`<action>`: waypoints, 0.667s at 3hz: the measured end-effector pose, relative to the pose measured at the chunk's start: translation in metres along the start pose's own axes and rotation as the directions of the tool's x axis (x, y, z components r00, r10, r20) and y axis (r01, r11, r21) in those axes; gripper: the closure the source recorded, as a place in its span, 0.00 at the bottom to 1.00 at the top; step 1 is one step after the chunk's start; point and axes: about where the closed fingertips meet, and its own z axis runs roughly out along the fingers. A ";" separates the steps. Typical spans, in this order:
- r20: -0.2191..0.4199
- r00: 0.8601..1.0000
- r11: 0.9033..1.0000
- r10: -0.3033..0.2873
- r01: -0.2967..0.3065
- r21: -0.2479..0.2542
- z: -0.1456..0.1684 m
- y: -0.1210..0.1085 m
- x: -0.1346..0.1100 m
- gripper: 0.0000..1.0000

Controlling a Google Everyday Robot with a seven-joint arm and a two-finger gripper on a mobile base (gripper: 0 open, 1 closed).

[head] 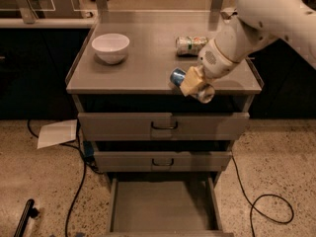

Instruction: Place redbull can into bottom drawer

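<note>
While drawer point(163, 207) gapes, claw point(192, 85) holds redbull can point(177, 76) above.

Speckled beige floor point(276, 152) across lower frame. Grey metal cabinet point(148, 70) at centre. White paper sheet point(57, 133) on floor, left.

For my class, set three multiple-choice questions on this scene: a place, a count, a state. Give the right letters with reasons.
1. Where on the cabinet top does the white bowl sit? A left B right C front centre
2. How many drawers show black handles? A one B two C three
3. The bottom drawer is A shut B open C removed
Answers: A, it stands at the left; B, only the two upper drawers; B, its grey inside shows, while the gripper holds the redbull can at the cabinet's front edge.
</note>
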 end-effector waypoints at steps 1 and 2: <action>0.026 1.000 0.999 0.001 0.000 -0.033 -0.010 0.017 0.041 1.00; 0.119 0.993 0.998 0.021 -0.015 -0.055 -0.016 0.041 0.070 1.00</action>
